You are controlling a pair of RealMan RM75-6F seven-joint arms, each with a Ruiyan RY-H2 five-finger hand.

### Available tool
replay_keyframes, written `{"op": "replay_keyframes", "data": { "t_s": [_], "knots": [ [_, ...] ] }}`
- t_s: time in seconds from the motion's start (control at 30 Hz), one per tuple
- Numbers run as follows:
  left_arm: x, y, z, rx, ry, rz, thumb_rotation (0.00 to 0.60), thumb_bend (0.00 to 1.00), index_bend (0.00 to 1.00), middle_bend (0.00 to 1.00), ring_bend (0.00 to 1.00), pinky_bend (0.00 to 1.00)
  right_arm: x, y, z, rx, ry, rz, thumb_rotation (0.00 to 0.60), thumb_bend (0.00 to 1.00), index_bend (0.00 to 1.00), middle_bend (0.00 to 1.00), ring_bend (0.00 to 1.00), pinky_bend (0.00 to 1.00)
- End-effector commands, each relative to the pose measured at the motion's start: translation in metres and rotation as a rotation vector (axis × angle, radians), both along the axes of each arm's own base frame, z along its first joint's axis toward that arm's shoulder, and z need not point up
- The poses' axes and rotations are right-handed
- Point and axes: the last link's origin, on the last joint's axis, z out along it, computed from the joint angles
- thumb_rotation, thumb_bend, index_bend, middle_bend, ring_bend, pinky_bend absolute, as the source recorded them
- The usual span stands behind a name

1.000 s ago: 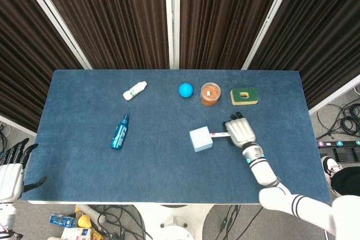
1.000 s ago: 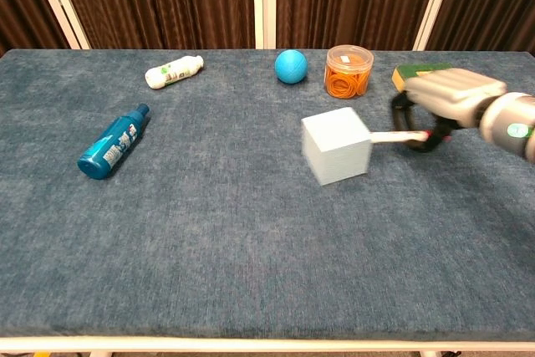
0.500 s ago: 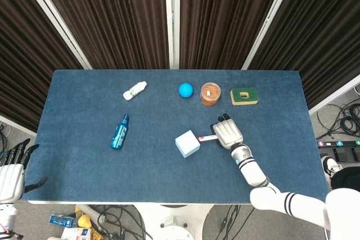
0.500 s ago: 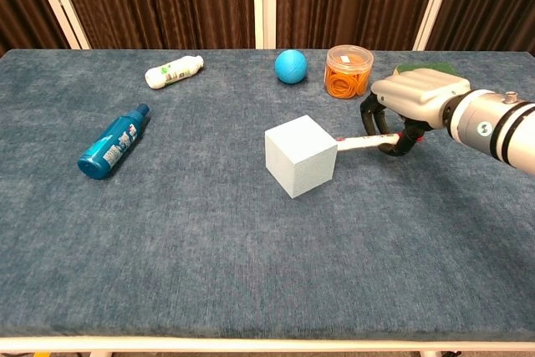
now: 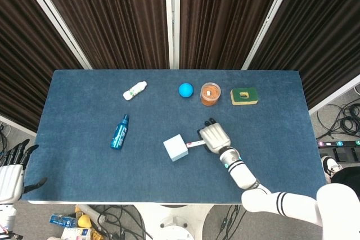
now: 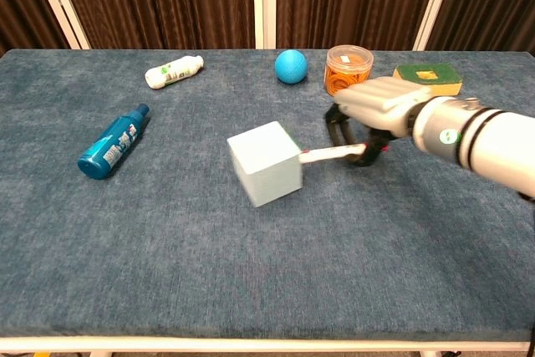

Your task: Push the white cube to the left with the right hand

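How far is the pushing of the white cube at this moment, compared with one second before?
Done: the white cube has slid clearly leftward since a second ago and turned a little. In hand: the right hand touches its right side with the tip of a white marker it holds. Left: possibly more pushing toward the blue bottle; no end mark is visible.

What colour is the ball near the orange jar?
Blue; the ball shows best in the chest view.

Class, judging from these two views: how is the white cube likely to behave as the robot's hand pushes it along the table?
The white cube probably slides and twists rather than rolls: flat faces, cloth-like table. The right hand touches its side with the tip of a white marker it holds, so it seems light.
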Motion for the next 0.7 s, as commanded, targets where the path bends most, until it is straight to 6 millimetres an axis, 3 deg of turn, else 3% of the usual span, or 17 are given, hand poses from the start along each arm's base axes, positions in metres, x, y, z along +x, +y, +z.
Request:
{"op": "replay_keyframes", "data": {
  "t_s": [0.03, 0.2, 0.4, 0.57, 0.7],
  "knots": [
    [0.0, 0.0, 0.0, 0.0, 0.0, 0.0, 0.6, 0.14, 0.22, 0.16, 0.1, 0.13, 0.019, 0.003, -0.011, 0.019, -0.013, 0.024, 0.6, 0.45, 0.72, 0.63, 0.22, 0.16],
    [-0.001, -0.001, 0.0, -0.002, 0.0, 0.002, 0.6, 0.14, 0.22, 0.16, 0.1, 0.13, 0.05, 0.006, -0.031, 0.04, -0.029, 0.051, 0.6, 0.45, 0.73, 0.63, 0.23, 0.16],
    [-0.002, 0.0, 0.0, -0.003, 0.001, 0.003, 0.6, 0.14, 0.22, 0.16, 0.1, 0.13, 0.071, 0.01, -0.046, 0.059, -0.041, 0.056, 0.6, 0.45, 0.73, 0.63, 0.23, 0.15],
    [-0.002, 0.002, -0.001, -0.005, -0.002, 0.0, 0.6, 0.14, 0.22, 0.16, 0.1, 0.13, 0.06, 0.007, -0.033, 0.026, -0.035, 0.037, 0.6, 0.45, 0.73, 0.63, 0.23, 0.15],
    [0.0, 0.005, -0.003, -0.012, -0.003, -0.012, 0.6, 0.14, 0.22, 0.16, 0.1, 0.13, 0.031, 0.001, -0.009, -0.024, 0.006, -0.001, 0.6, 0.44, 0.72, 0.63, 0.23, 0.15]
  ]
}}
